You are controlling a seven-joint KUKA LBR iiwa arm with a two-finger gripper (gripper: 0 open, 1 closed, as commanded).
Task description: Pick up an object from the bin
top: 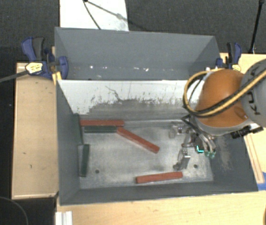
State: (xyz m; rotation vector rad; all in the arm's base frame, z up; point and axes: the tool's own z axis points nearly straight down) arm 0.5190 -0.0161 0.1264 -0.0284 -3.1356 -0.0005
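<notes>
My gripper [179, 147] hangs over the right part of the bin floor, below the orange cover. Its two metal fingers stand apart, one toward the back [174, 130] and one toward the front [181, 162], with only bare floor between them. A flat red-brown bar [158, 177] lies along the front wall, its right end just in front of the near fingertip. A second red-brown bar [138, 140] lies slanted in the middle of the bin, left of the gripper and apart from it.
A third red-brown bar [101, 123] lies along the back wall at the left, with a dark green bar [99, 130] just in front of it. Another dark bar [83, 160] lies along the left wall. The arm and its cables cover the bin's right side.
</notes>
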